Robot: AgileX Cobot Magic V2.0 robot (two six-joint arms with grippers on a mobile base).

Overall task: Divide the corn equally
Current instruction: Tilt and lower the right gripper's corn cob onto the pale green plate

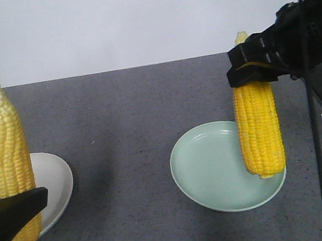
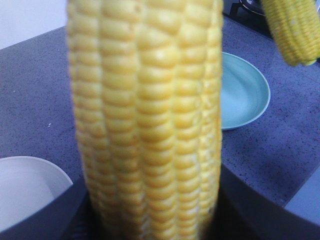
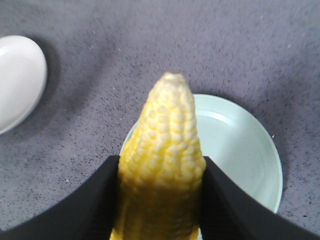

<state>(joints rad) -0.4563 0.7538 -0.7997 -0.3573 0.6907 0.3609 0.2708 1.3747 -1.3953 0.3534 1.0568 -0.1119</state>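
We see the left fingers [image 1: 6, 213] clamped on a pale corn cob [image 1: 0, 161], upright in front of the white plate [image 1: 55, 176]. The right fingers [image 1: 251, 64] clamp a yellow corn cob [image 1: 258, 128] upright, its base in the air near the green plate [image 1: 213, 167] on the bench [image 1: 122, 115].
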